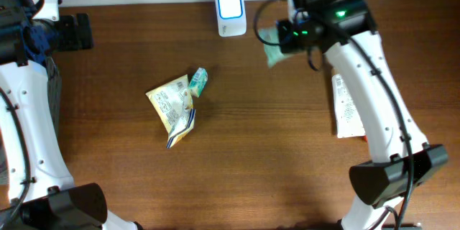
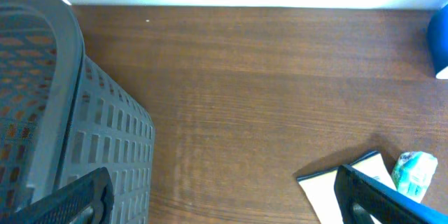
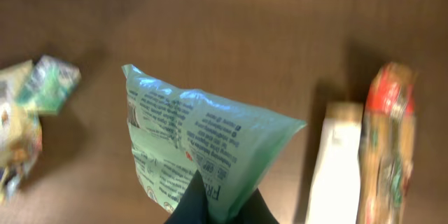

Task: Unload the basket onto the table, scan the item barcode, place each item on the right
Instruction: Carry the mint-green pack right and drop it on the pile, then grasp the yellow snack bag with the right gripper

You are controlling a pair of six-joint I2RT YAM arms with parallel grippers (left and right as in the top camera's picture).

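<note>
The right end effector [image 3: 213, 203] is clamping one corner of the light, floppy, probably slippery green pouch [image 3: 203, 136], while the left end effector [image 2: 220, 199] is hanging with fingers apart.

Even warm light, one blurred view
Our overhead view is sharp; the scanner [image 1: 230, 3] glows white, soft shadows lie on the desk [image 1: 273, 158]; our right wrist view blurs the table behind the green pouch [image 3: 210, 147].

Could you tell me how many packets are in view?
5: green pouch in the right tool; yellow packet and small green packet mid-table; white packet and red packet by the right arm. Others may be hidden.
</note>
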